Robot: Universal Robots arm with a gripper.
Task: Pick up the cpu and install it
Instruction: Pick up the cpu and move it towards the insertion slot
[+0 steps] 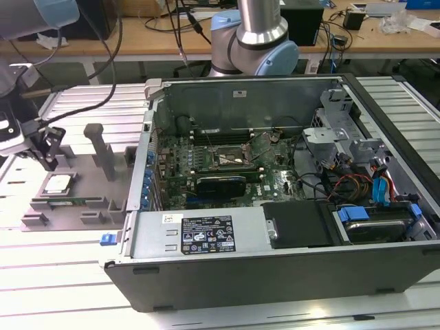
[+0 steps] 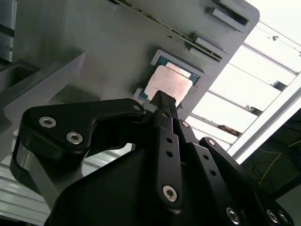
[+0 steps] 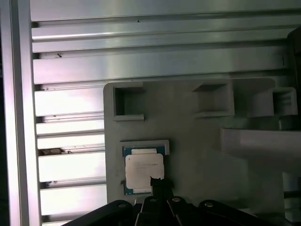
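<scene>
**On the grey tray: chip seated in its recess, claw poised just above**

On the tray (image 1: 89, 180), at the exterior view's left, the cpu (image 1: 58, 183) lies flat in a shallow square recess. Its dull silver top faces up, and both wrist views show a thin blue-green border around it ( (image 2: 168, 81), (image 3: 142, 170)). The recess sits toward the near left part of the tray, whose bare grey surface (image 3: 197, 155) carries other empty pockets and slots.

The gripper (image 1: 50, 163) hangs just over the chip, apart from it in the exterior view. In both wrist views its black links draw together to one narrow tip ( (image 2: 163, 97), (image 3: 157, 181)) over the chip's edge. The claw is clenched and grasps nothing.

One tall upright grey post rises from the tray, just to the right of the claw.

Farther right lies an open computer case (image 1: 240, 103), its side off and the green board exposed. A dark square socket (image 1: 232, 159) with a metal frame sits near the board's middle. A long black card (image 1: 221, 184) lies just nearer than the socket. The arm's base (image 1: 256, 38) rises behind the case's far wall.

Tray and case both rest on a ribbed metal table (image 1: 55, 275).
</scene>
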